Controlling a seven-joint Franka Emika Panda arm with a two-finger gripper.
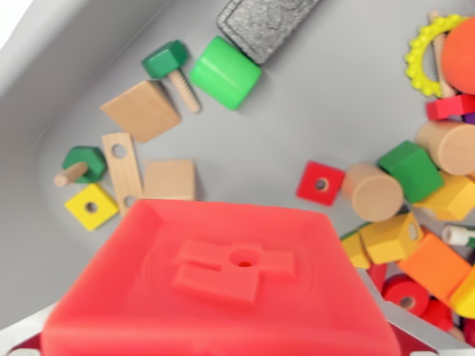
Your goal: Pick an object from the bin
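A large red plastic block [223, 282] with a raised cross-shaped boss and a small hole fills the lower half of the wrist view, well above the bin floor. My gripper [215, 332] is shut on it. Only grey slivers of the fingers [404, 320] show, at the picture's bottom corners beside the block. Below lies the grey bin [312, 119] with loose toys: a green cylinder [223, 72], a red square nut [320, 182], a wooden cylinder [371, 193] and a yellow square nut [90, 206].
The bin wall [59, 52] runs along the upper left. A dark grey textured block [263, 26] lies at the top. Wooden plates [141, 110] and green bolts [172, 67] sit on the left. Several coloured blocks and a yellow ring [423, 55] crowd the right side.
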